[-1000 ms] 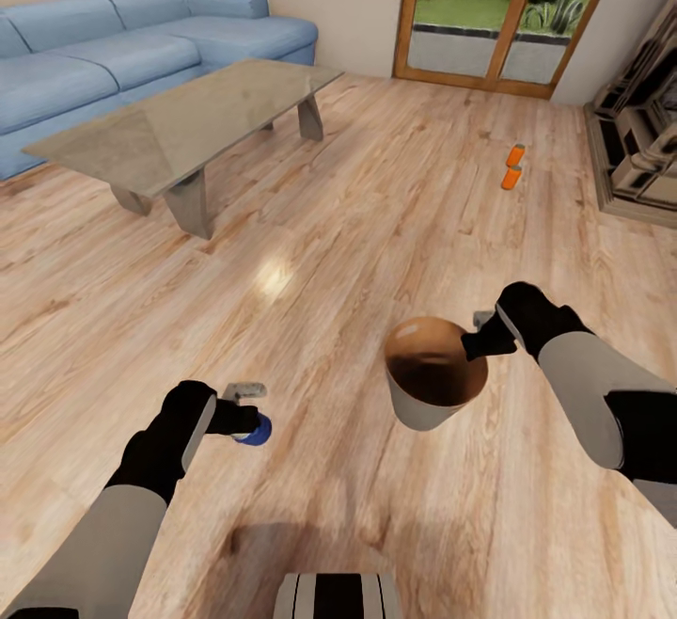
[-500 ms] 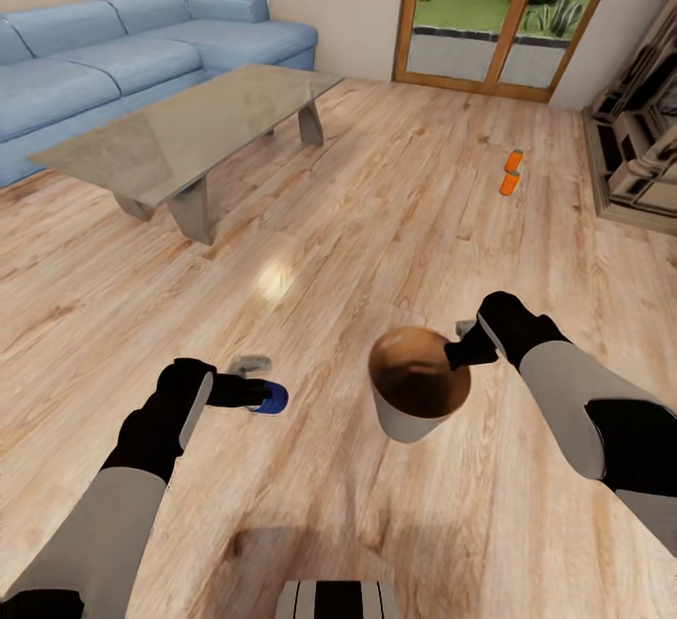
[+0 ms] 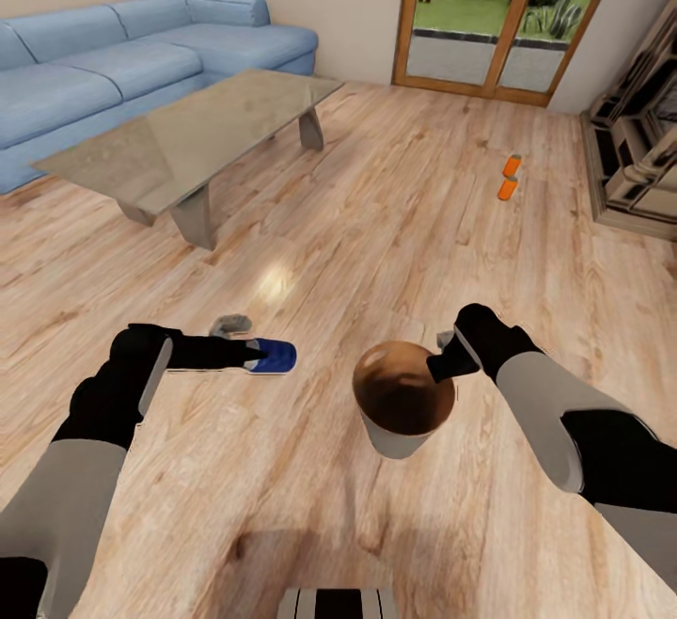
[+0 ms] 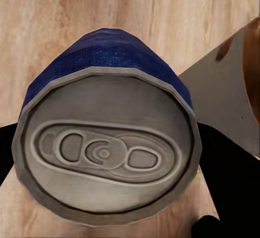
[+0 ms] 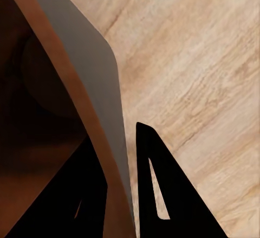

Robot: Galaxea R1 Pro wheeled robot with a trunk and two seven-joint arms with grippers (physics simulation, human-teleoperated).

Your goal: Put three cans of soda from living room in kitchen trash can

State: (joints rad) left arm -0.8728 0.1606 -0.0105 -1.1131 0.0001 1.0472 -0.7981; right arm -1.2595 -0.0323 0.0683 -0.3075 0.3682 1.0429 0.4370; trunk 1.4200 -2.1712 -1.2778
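Head view: a blue can is pinched sideways by the left gripper beside the bin, whose rim is clamped between the right gripper's fingers. Two orange cans are seen on the floor far ahead.

Blue can with grey top; two orange cans; bin grey outside, coppery brown inside; light wood-grain floor; blue sofa.

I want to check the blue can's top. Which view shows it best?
The left wrist view: the blue can shows its grey top and pull tab. The head view shows it small, sideways in the left gripper.
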